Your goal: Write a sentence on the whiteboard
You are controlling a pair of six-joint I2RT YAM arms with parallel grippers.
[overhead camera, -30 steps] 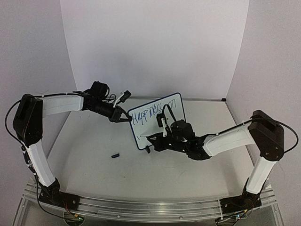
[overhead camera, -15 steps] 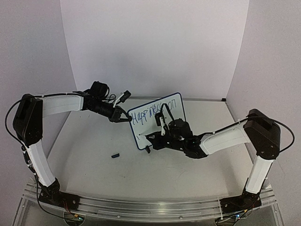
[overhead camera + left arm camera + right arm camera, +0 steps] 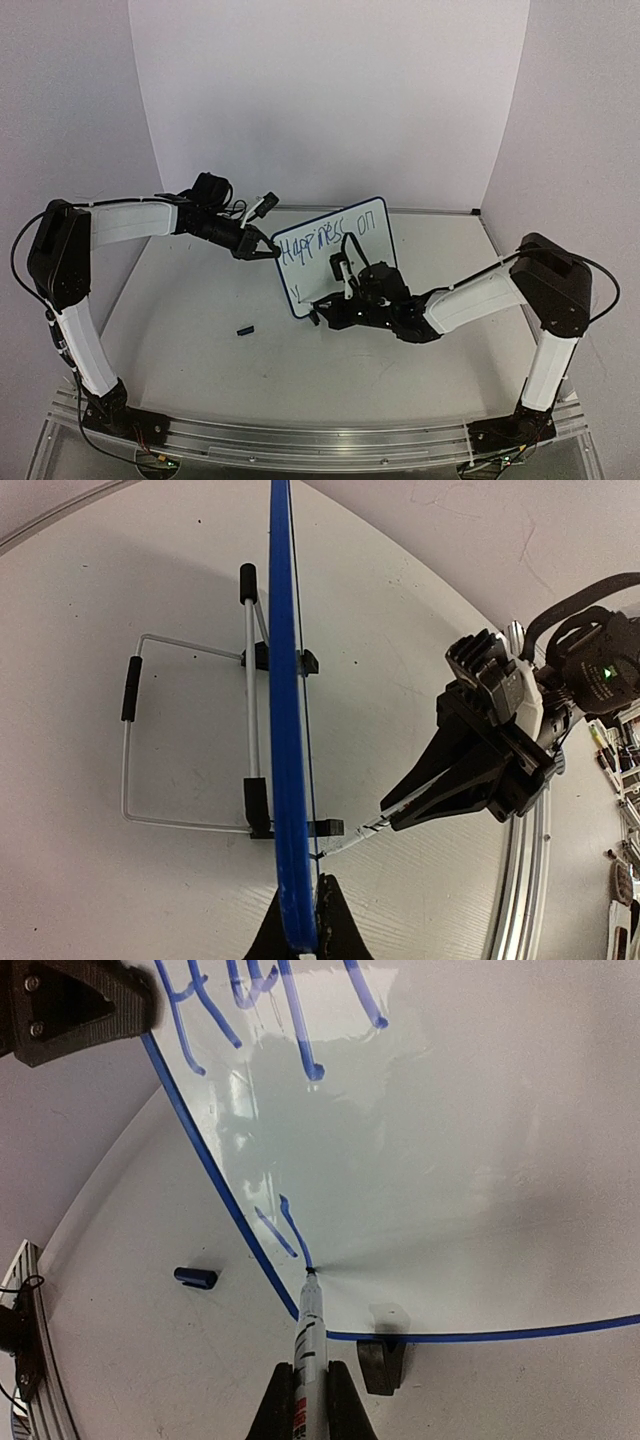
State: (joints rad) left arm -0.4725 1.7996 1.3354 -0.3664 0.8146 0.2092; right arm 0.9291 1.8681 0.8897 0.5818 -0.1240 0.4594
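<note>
1. Two claws, both clenched. The left claw (image 3: 268,250) is clamped on the left rim of the whiteboard (image 3: 318,282). The right claw (image 3: 301,1402) grips a marker (image 3: 307,1325).
2. One whiteboard, upright on a wire stand (image 3: 185,742) at mid-bench, tilted back, with a black clip foot (image 3: 383,1362) on its lower edge.
3. One sentence (image 3: 327,236), unfinished: "Happiness on" slants along the top, and two short strokes (image 3: 280,1225) begin a second line at the lower left.
4. Marker tip: touching the board just beside the lower-left rim.
5. One cap (image 3: 245,329), loose on the bench, left of the board.
6. Hazard: a stroke may run off the edge, because the tip sits so close to the corner.
7. Hazard: the board may pivot or rock, because it is held at one edge only and the pen presses against a light stand.
8. Hazard: the second line may climb into the first, since both slant.
9. Hazard: fresh ink may smear if the right claw brushes it while passing rightward.
</note>
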